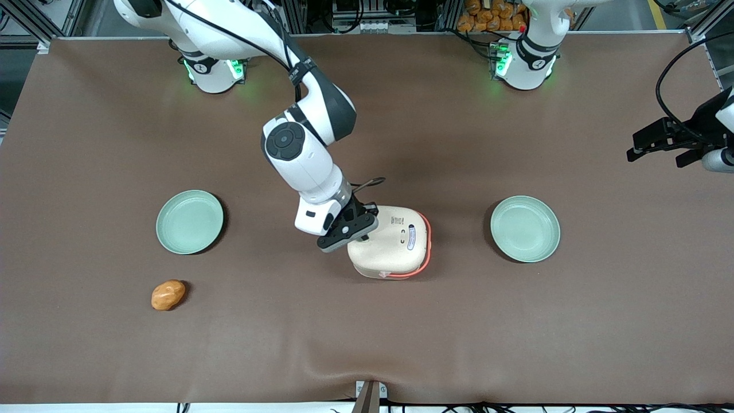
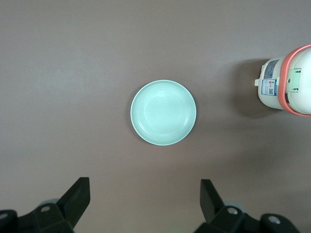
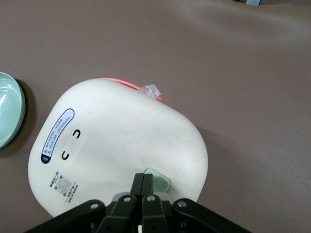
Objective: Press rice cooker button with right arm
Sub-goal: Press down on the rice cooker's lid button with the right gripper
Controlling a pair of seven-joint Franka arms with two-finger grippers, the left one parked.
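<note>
The rice cooker (image 1: 395, 244) is a cream-white rounded box with orange-red trim, standing near the table's middle between two plates. Its lid takes up about a third of the right wrist view (image 3: 116, 145). The button (image 3: 162, 180) is a small pale mint-green patch near the lid's edge, partly covered by my fingertips. My right gripper (image 3: 144, 176) is shut, its two black fingers pressed together, tips over the button's edge. In the front view the gripper (image 1: 360, 234) sits over the cooker's edge toward the working arm's end. The cooker also shows in the left wrist view (image 2: 286, 82).
A mint-green plate (image 1: 190, 222) lies toward the working arm's end, with an orange-brown lump (image 1: 168, 295) nearer the front camera. Another mint-green plate (image 1: 525, 228) lies toward the parked arm's end, also in the left wrist view (image 2: 163, 112). A brown cloth (image 1: 516, 332) covers the table.
</note>
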